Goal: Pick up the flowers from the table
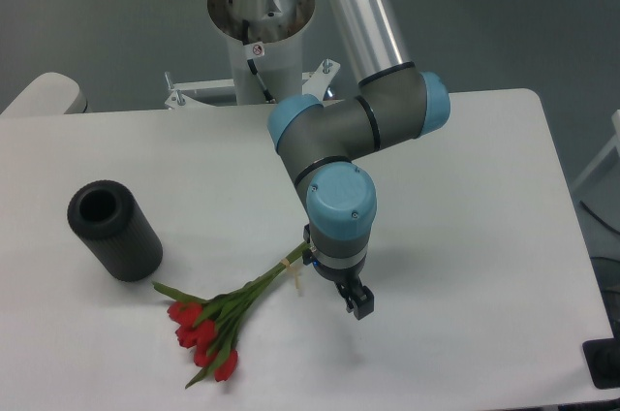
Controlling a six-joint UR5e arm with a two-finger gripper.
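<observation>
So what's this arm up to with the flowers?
The robot arm has its gripper down by the stem ends of a bunch of red tulips on the white table. The arm hides the stem ends, but the gripper is open and isn't holding them. A black ribbed cylinder stands to the side, untouched.

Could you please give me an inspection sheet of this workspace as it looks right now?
Surface: white table with rounded corners, plain and matte.
Job's things: flowers, a bunch of red tulip buds on green stems tied with a pale band, lying near the front edge, buds towards the front-left.
Clutter: black ribbed cylinder, open end showing, left of the flowers and apart from them.
Grippers: gripper pointing down beside the stem ends; it is open.
Cables: thin cable at the arm's pedestal.
Surroundings: grey floor; dark object at the right edge, unclear.
</observation>
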